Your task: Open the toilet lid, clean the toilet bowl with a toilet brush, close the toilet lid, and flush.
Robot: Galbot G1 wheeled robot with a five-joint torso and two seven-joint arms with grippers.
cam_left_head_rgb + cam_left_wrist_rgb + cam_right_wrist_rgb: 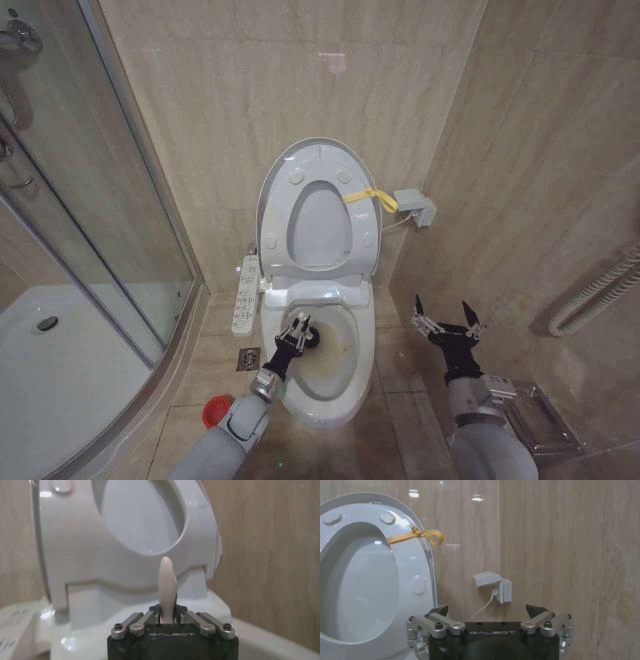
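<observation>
The toilet lid [322,230] stands upright against the wall with the ring seat raised in front of it. Below, the toilet bowl [340,365] lies uncovered, with brownish staining inside. My left gripper [298,333] hovers over the bowl's left rear rim, shut on the toilet brush. In the left wrist view the brush's thin white handle [166,579] sticks up between the fingers of that gripper [167,613]. I can make out the brush's dark lower end in the bowl. Its red holder [217,410] sits on the floor left of the pedestal. My right gripper [446,322] [487,611] hangs open right of the toilet, holding nothing.
A white control panel [245,295] juts from the toilet's left side. The glass shower enclosure [110,220] and its white tray [70,370] take up the left. A yellow strap [365,196] is tied to the raised seat. A metal rack [545,420] stands low right.
</observation>
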